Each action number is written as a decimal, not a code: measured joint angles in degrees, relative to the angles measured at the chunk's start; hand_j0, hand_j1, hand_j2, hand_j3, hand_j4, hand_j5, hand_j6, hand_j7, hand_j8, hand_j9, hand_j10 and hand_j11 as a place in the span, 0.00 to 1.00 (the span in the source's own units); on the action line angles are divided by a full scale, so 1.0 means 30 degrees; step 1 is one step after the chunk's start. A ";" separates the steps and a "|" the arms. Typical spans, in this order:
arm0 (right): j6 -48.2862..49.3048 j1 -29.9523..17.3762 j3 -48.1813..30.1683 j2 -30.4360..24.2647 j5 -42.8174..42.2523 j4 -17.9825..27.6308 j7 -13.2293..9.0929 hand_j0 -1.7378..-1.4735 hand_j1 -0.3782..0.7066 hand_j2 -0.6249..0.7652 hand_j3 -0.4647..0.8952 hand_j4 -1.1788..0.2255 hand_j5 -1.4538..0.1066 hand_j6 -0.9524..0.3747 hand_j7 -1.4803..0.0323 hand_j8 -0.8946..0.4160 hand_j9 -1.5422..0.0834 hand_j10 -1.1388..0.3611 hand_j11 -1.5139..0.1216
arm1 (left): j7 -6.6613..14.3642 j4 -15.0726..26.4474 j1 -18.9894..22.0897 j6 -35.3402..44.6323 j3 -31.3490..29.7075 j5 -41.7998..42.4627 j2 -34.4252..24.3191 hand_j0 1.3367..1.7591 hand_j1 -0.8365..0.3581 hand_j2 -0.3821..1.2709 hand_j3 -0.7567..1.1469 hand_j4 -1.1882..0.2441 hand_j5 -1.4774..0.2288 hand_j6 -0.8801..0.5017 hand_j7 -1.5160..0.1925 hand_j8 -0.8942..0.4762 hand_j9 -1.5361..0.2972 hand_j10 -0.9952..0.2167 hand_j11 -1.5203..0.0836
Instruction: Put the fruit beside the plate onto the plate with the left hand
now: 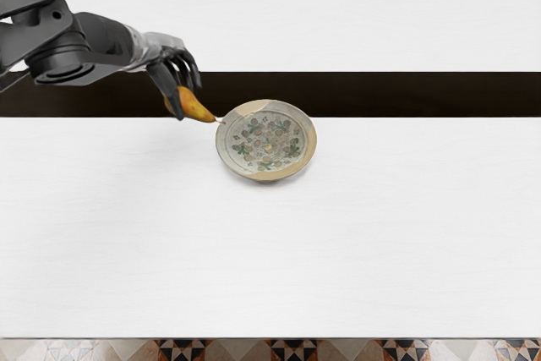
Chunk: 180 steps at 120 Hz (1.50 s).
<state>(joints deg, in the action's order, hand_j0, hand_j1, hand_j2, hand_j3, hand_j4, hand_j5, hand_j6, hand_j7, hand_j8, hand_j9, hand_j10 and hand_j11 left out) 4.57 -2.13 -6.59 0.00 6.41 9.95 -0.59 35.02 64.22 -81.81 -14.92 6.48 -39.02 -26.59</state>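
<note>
Gripping the fruit (196,108) in curled fingers of the left hand (172,70), just beside the plate (309,138), tip at its rim.

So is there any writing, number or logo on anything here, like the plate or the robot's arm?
No text: no word, number or logo can be read in this view.
The plate bears only a green leafy pattern, no lettering.
The fruit, the left hand gripping it and the white table are unmarked.
</note>
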 joint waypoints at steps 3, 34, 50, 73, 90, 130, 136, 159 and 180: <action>0.0000 -0.0005 0.0000 0.0000 -0.0004 -0.0001 0.0011 0.30 0.06 0.44 0.34 0.82 0.90 0.69 0.95 0.66 0.92 0.74 0.90 | 0.0001 -0.0228 -0.0111 -0.0052 -0.0003 0.0011 0.0279 0.75 0.41 0.60 0.40 0.30 0.28 0.22 0.30 0.26 0.30 0.20 0.33; 0.0000 0.0005 0.0000 0.0000 -0.0004 -0.0006 -0.0006 0.30 0.06 0.44 0.34 0.82 0.90 0.69 0.95 0.66 0.92 0.74 0.90 | 0.0004 -0.2161 -0.1270 -0.0323 -0.0064 0.0124 0.2389 0.76 0.38 0.64 0.40 0.30 0.27 0.23 0.30 0.27 0.29 0.19 0.33; 0.0000 0.0007 0.0000 0.0000 -0.0005 -0.0006 -0.0007 0.30 0.06 0.44 0.34 0.82 0.90 0.69 0.95 0.66 0.92 0.74 0.90 | 0.0006 -0.3074 -0.1634 -0.0433 -0.0091 0.0229 0.3612 0.76 0.36 0.66 0.40 0.30 0.27 0.24 0.29 0.28 0.29 0.19 0.33; 0.0000 0.0044 0.0019 0.0000 -0.0010 -0.0001 -0.0007 0.30 0.06 0.44 0.34 0.82 0.90 0.69 0.95 0.66 0.92 0.74 0.90 | -0.0003 -0.3929 -0.1965 -0.0435 -0.0087 0.0313 0.4753 0.75 0.40 0.60 0.40 0.30 0.26 0.23 0.29 0.28 0.28 0.18 0.32; 0.0000 0.0060 0.0027 0.0000 -0.0017 0.0006 -0.0007 0.30 0.06 0.44 0.34 0.82 0.90 0.69 0.95 0.66 0.92 0.74 0.90 | -0.0002 -0.4266 -0.2067 -0.0401 -0.0090 0.0348 0.5702 0.76 0.38 0.64 0.40 0.29 0.25 0.23 0.28 0.29 0.28 0.18 0.31; 0.0000 0.0066 0.0029 0.0000 -0.0020 0.0014 -0.0007 0.30 0.06 0.44 0.34 0.82 0.90 0.69 0.95 0.66 0.92 0.74 0.90 | -0.0003 -0.4707 -0.2230 -0.0195 -0.0142 0.0724 0.7077 0.75 0.38 0.62 0.40 0.29 0.23 0.25 0.27 0.30 0.27 0.18 0.29; 0.0000 0.0066 0.0034 0.0000 -0.0021 0.0016 -0.0007 0.30 0.06 0.44 0.34 0.82 0.90 0.69 0.95 0.66 0.92 0.74 0.90 | -0.0003 -0.4762 -0.2206 -0.0173 -0.0146 0.0715 0.7078 0.75 0.38 0.62 0.40 0.29 0.23 0.25 0.27 0.30 0.27 0.18 0.30; 0.0000 0.0066 0.0046 0.0000 -0.0023 0.0015 -0.0007 0.30 0.06 0.44 0.34 0.82 0.90 0.69 0.95 0.66 0.92 0.74 0.90 | -0.0006 -0.4808 -0.2054 0.2328 -0.0159 0.0653 0.7400 0.76 0.57 0.45 0.40 0.48 0.47 0.35 0.50 0.38 0.48 0.38 0.54; 0.0000 0.0104 0.0054 0.0000 -0.0026 0.0017 -0.0007 0.30 0.06 0.44 0.34 0.82 0.90 0.69 0.95 0.66 0.92 0.74 0.90 | -0.0008 -0.4727 -0.2026 0.3365 -0.0163 0.0646 0.7400 0.76 0.73 0.33 0.40 0.62 0.63 0.45 0.66 0.48 0.63 0.56 0.71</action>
<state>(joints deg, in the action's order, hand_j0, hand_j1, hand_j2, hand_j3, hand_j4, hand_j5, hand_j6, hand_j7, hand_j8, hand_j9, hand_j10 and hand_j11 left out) 4.57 -1.82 -6.43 0.00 6.33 10.00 -0.62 35.00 50.04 -87.89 -4.82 5.99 -37.08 -4.39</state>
